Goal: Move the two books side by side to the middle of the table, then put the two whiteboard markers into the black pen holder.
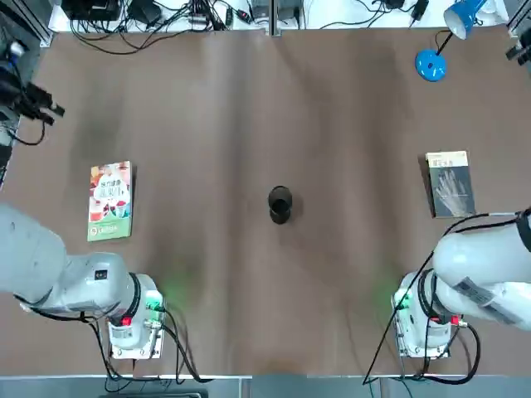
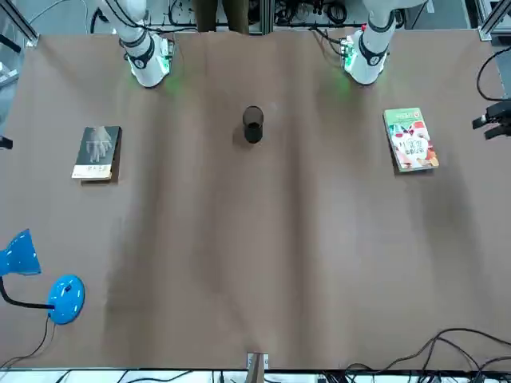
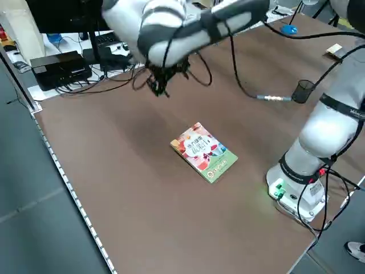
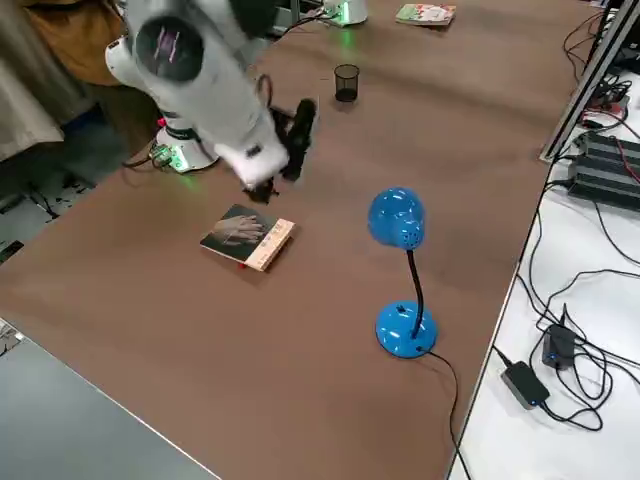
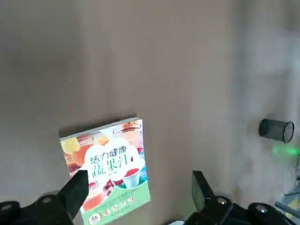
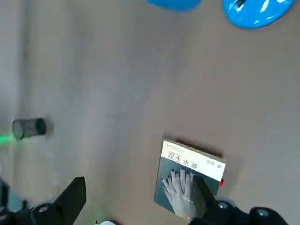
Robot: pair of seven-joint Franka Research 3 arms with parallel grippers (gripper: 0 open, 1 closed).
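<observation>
Currently the colourful book (image 1: 110, 201) is seen lying flat toward the left edge of the table (image 1: 274, 108), well apart from the black pen holder (image 1: 280, 205), which stands upright near the table's middle; the dark grey-olive book (image 1: 450, 184), with a pale hand on its cover, lies flat toward the right edge, equally far from the holder. The two books are thus on opposite sides of the table, not side by side. A blue desk lamp (image 1: 440, 50) stands at the far right corner, beyond the dark book.

The left gripper (image 5: 140, 197) is held above the table, beyond the far edge of the colourful book; its fingers (image 5: 77, 190) are spread wide with nothing between them. The right gripper (image 6: 140, 201) is held above the dark book in the same manner; its fingers (image 6: 75, 197) are likewise spread and empty.

A small red spot shows at the dark book's edge in the right wrist view; what it belongs to cannot be told. No whiteboard markers can be made out otherwise.
</observation>
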